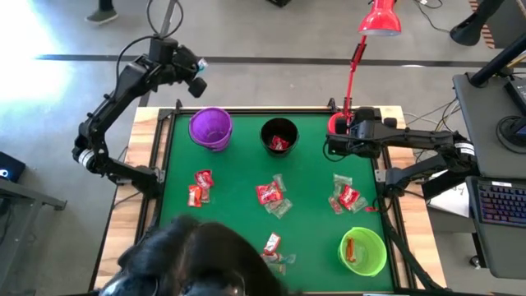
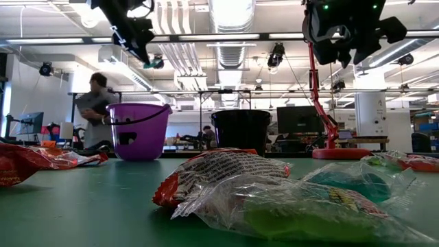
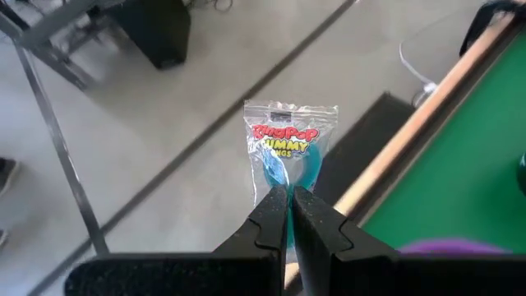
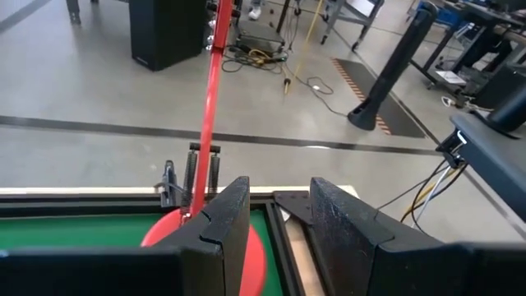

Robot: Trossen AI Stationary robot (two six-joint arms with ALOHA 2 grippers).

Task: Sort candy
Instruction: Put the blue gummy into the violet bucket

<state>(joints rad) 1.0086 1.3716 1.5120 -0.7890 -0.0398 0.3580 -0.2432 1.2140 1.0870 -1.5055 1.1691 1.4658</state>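
My left gripper (image 3: 288, 215) is shut on a clear candy packet with a blue ring sweet (image 3: 289, 152). It hangs high beyond the table's far left corner (image 1: 198, 67), past the purple cup (image 1: 210, 127). My right gripper (image 4: 279, 234) stands open and empty above the far right corner (image 1: 335, 145), beside the red lamp's base (image 4: 255, 247). Red and pale wrapped candy lies in loose groups on the green mat (image 1: 201, 187) (image 1: 271, 196) (image 1: 345, 197) (image 1: 274, 245). The black cup (image 1: 279, 136) holds red candy, and the green cup (image 1: 362, 251) holds an orange piece. My left gripper pinches the packet's bottom edge (image 3: 282, 189) between its two fingertips. The packet stands out past the fingers with its printed face showing, lifted clear of the table and over the floor.
A red desk lamp (image 1: 380, 18) rises from the far right corner. A dark rounded shape (image 1: 193, 263) covers the mat's near left part. A wooden rim (image 1: 246, 109) frames the mat. In the low view a person (image 2: 96, 110) stands behind the purple cup (image 2: 137, 130).
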